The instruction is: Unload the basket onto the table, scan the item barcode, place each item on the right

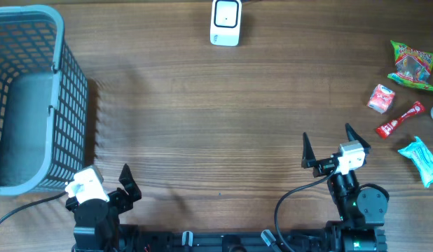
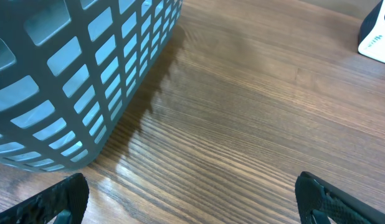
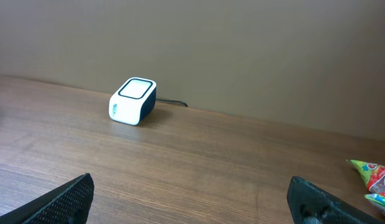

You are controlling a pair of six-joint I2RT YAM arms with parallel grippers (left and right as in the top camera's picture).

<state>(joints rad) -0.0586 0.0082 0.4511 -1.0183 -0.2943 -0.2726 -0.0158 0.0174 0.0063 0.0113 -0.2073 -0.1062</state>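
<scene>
Right claw (image 1: 327, 143) first: jaws spread wide, arm folded low at my edge of the table, wrist roughly level and aimed across the wood at the white box-shaped barcode scanner with the dark base (image 1: 225, 22). The claw sits well short of the scanner and off to its right. Left claw (image 2: 192, 208) is the same story, fingers wide apart over bare wood, arm tucked back, well short of the scanner and to its left. It's just beside the near corner of the blue-grey plastic lattice basket (image 1: 34, 98).

The scanner stands at the far edge, long axis running away from me, window face turned up.

The items are all in a loose cluster far to the scanner's right and a bit nearer me:
- green crinkly snack bag (image 1: 413, 66), farthest out
- small red-and-white packet (image 1: 381, 98)
- thin red stick-shaped wrapper (image 1: 400, 120), lying diagonally with its far end pointing right
- light-blue wrapped pack (image 1: 421, 159), nearest me, diagonal the other way

I can't see a barcode on any of them.
</scene>
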